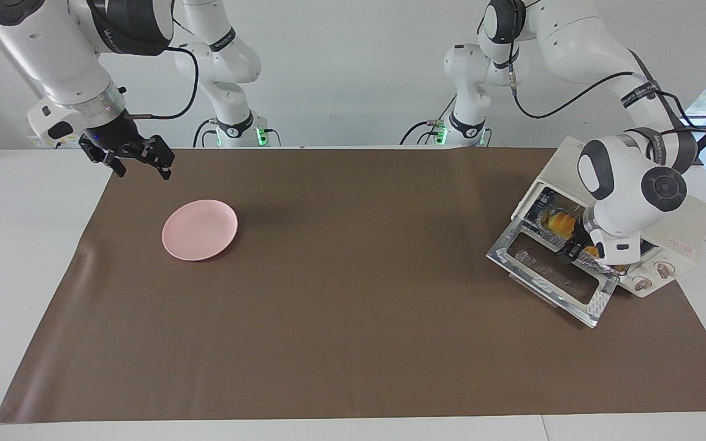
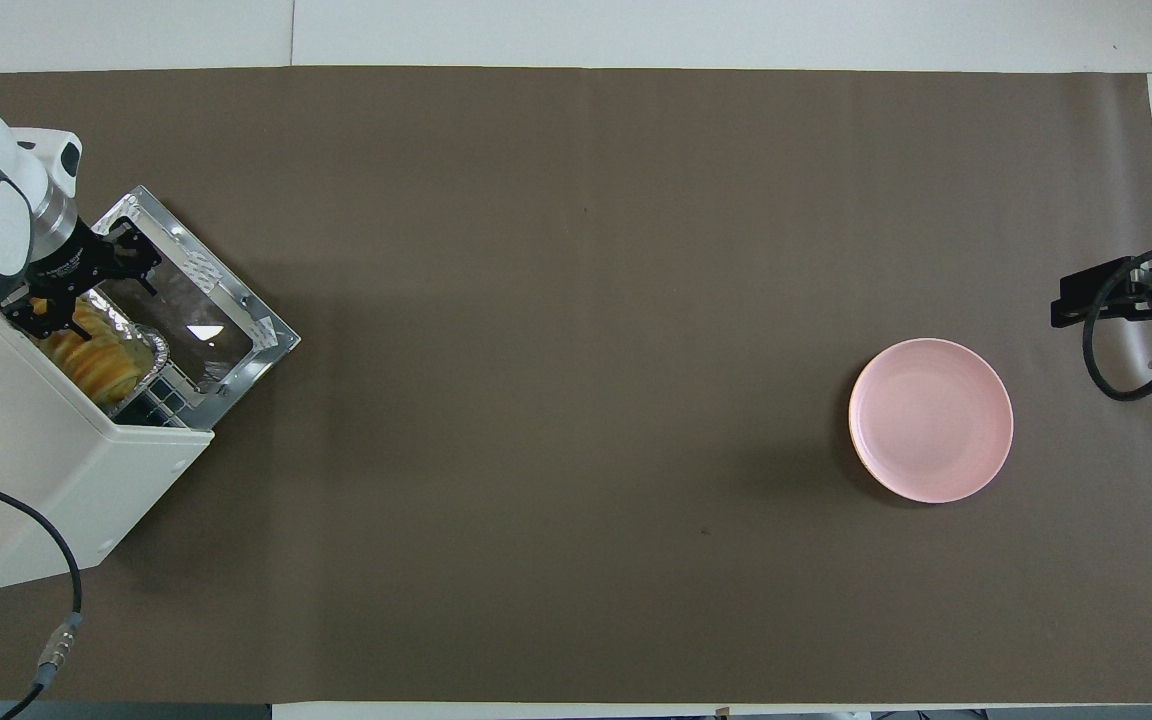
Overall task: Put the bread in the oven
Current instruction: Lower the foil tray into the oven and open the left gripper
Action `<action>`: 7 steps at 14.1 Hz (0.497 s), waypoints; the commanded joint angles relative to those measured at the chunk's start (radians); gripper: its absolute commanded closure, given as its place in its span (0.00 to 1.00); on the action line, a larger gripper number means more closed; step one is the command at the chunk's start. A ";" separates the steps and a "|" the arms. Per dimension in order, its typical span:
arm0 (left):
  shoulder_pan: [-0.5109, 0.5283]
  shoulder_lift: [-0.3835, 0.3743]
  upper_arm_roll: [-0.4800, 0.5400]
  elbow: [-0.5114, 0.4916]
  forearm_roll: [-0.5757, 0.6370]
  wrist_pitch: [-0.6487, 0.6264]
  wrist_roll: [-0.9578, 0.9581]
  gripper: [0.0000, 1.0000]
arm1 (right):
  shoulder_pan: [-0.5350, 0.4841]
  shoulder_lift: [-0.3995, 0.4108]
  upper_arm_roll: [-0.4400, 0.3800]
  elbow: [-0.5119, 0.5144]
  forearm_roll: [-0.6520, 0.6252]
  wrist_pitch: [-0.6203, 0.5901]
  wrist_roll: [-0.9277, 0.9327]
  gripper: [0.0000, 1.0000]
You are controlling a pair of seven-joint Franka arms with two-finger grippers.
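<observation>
1. Now the left gripper (image 2: 76, 283) is right at the mouth of the oven (image 2: 46, 470), over the dropped-down glass door (image 2: 206, 320); its fingers stand open.
2. The bread (image 2: 96, 365) sits inside the oven on a foil tray (image 2: 141, 360), so it looks delivered; the tray probably lets it slide in over the wire rack.
3. The door lies flat toward the table's middle, which keeps the opening free for the arm.
4. The right gripper (image 1: 138, 160) waits, fingers spread and holding nothing, over the brown mat's (image 1: 353, 343) edge at the right arm's end.
5. The pink plate (image 1: 200, 229) sits bare on the mat near that gripper.
6. My read: what remains is backing out and shutting the door.
</observation>
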State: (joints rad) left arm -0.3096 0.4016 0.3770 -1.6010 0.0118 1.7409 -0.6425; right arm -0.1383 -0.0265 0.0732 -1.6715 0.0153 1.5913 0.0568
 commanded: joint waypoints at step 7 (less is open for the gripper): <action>-0.019 -0.035 0.000 0.056 0.019 -0.026 0.009 0.00 | -0.009 -0.016 0.005 -0.013 0.014 -0.005 0.011 0.00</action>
State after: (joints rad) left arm -0.3196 0.3840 0.3741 -1.5505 0.0133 1.7416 -0.6422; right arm -0.1383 -0.0265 0.0732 -1.6715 0.0153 1.5913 0.0568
